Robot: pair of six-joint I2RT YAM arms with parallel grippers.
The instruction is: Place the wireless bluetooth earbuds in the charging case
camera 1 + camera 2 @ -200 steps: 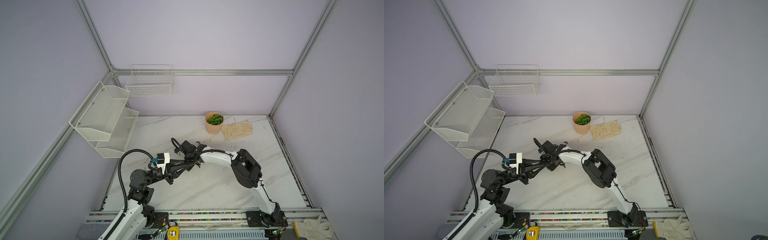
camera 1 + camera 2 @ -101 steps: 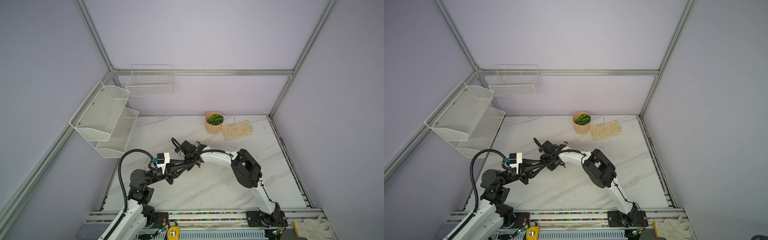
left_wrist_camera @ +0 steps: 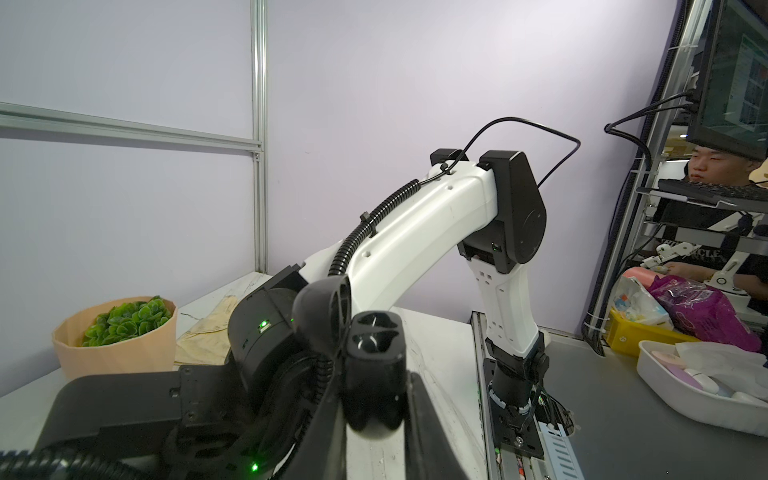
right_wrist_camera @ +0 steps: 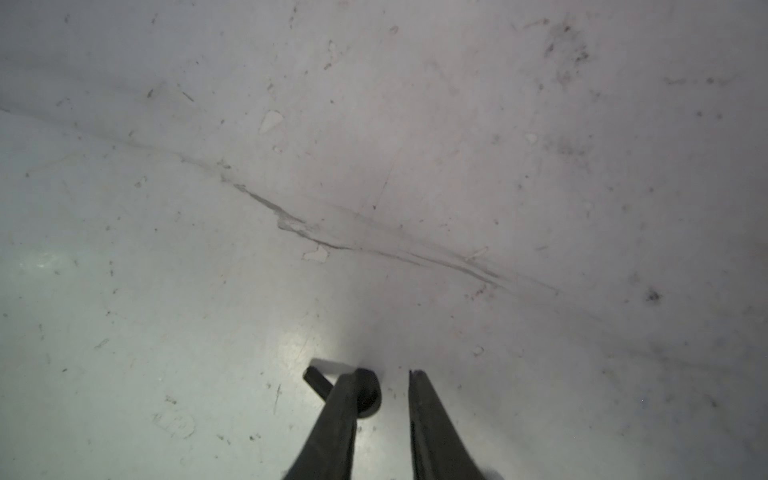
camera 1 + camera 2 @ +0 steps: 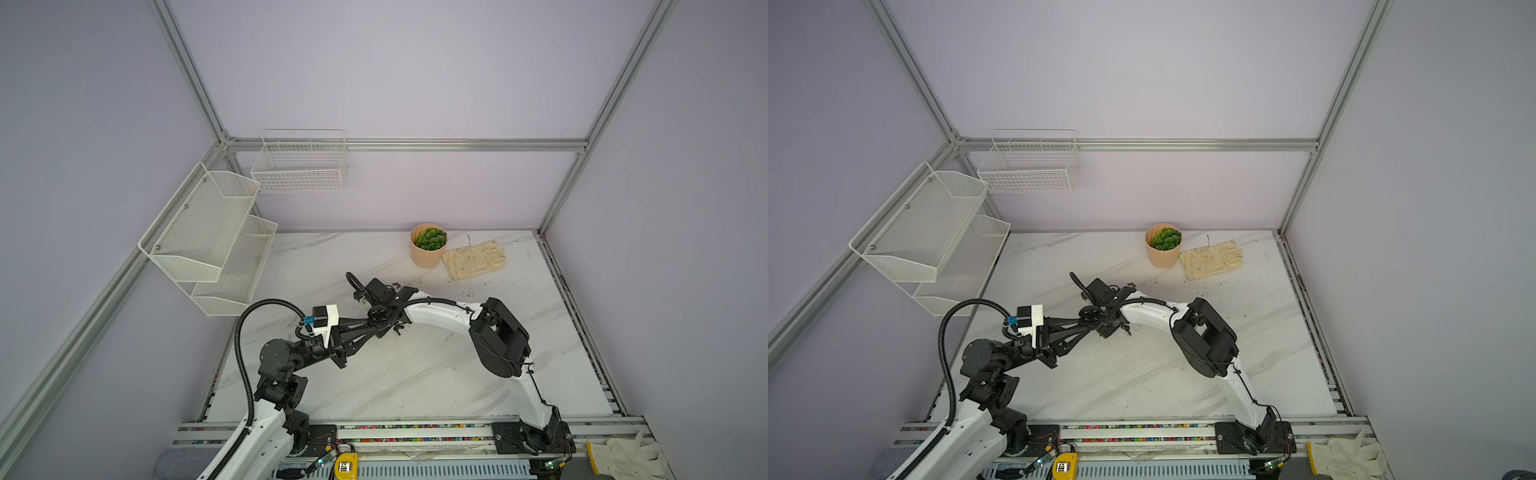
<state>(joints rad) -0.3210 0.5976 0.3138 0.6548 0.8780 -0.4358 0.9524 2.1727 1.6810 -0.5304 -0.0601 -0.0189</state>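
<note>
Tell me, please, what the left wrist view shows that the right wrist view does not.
Left wrist only: the left gripper, jaws shut on the open black case, plus the right arm, pot and glove. Right wrist only: the right gripper, jaws apart, one over a black earbud. Both: the marble table.

From my console the table reads as polished marble-look stone, scuffed and gritty up close. Toward the upper left of the frame in both top views, the shelves are white-coated metal mesh and the basket is thin coated wire. The frame rail looks like brushed aluminium. The pot looks matt, the glove coarse knitted cloth. I see the arm shell as glossy white plastic, the charging case as smooth satin black plastic, the earbud as matt black.
</note>
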